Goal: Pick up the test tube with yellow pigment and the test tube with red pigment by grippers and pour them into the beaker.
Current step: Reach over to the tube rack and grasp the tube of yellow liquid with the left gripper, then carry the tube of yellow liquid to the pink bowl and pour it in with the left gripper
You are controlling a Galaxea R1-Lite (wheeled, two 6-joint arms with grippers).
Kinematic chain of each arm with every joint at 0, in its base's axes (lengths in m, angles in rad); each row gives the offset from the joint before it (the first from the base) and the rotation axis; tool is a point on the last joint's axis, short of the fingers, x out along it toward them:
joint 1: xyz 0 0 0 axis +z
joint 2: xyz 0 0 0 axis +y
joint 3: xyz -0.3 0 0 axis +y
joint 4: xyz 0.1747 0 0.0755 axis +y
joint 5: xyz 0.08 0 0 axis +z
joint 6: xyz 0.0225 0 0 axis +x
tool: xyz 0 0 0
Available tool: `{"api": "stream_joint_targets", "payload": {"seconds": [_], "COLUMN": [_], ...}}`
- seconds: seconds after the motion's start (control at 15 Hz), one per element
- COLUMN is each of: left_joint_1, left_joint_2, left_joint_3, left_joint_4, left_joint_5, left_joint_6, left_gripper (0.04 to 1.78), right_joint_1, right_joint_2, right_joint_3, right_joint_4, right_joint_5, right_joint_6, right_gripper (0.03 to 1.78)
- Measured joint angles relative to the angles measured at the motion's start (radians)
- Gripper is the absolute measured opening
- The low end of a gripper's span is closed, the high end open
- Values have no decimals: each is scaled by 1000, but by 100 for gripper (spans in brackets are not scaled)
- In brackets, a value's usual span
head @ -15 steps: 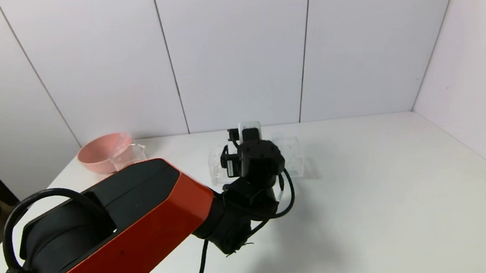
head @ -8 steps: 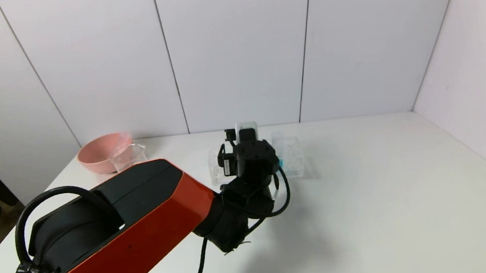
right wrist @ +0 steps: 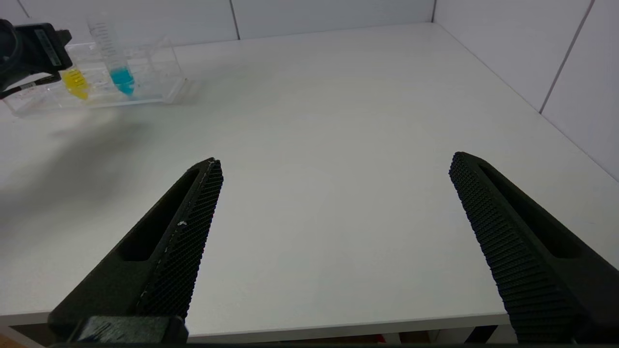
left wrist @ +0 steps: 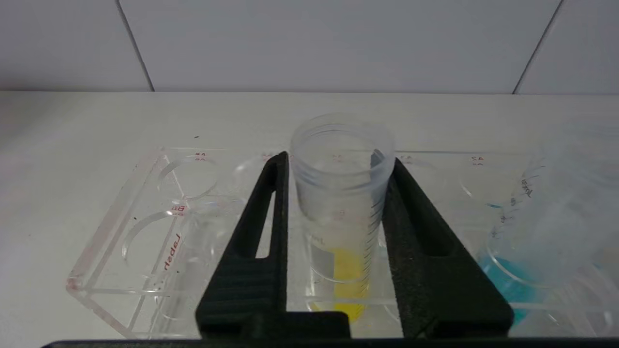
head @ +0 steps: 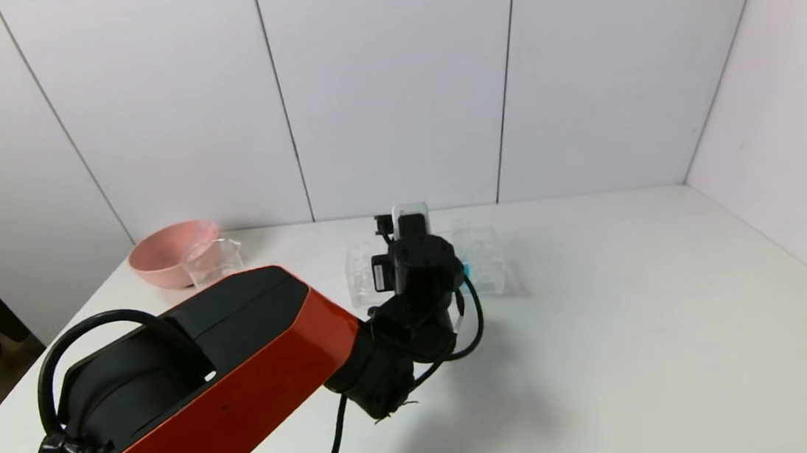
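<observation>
My left gripper [left wrist: 338, 162] reaches over the clear tube rack [left wrist: 145, 232] and is closing on the test tube with yellow pigment [left wrist: 343, 270]. The tube stands upright in the rack between the two black fingers. The right wrist view shows the same tube [right wrist: 76, 83] under the left gripper [right wrist: 34, 48]. In the head view the left wrist [head: 418, 266] hides it. The test tube with red pigment is not in view. The beaker [head: 214, 259] stands at the far left, against the pink bowl. My right gripper [right wrist: 336, 162] is open and empty over the table's near edge.
A tube with a blue bottom [left wrist: 527, 232] stands in the rack next to the yellow one, and it also shows in the right wrist view [right wrist: 118, 63]. The pink bowl [head: 165, 253] sits at the far left corner. White walls close the table's back and right sides.
My left wrist has shifted slightly left over the rack, and the blue tube bottom has come into view beside it. The bowl and beaker have not moved.
</observation>
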Motion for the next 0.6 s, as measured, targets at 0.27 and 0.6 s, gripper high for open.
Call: {"api": "stream_joint_targets", "payload": {"seconds": [0.27, 0.6], "left_joint_1": [2, 1], "left_joint_2": [7, -11], "left_joint_3": [-12, -16], "left_joint_4": [0, -23], "left_joint_5": [2, -1], "left_joint_6": [1, 45], "left_gripper": [44, 44], "right_joint_1": [0, 0], "right_joint_2": [0, 0], "right_joint_3": [0, 0], "right_joint_4": [0, 0], "right_joint_5": [0, 0], "right_joint_6": [0, 0], "right_gripper": [171, 171]}}
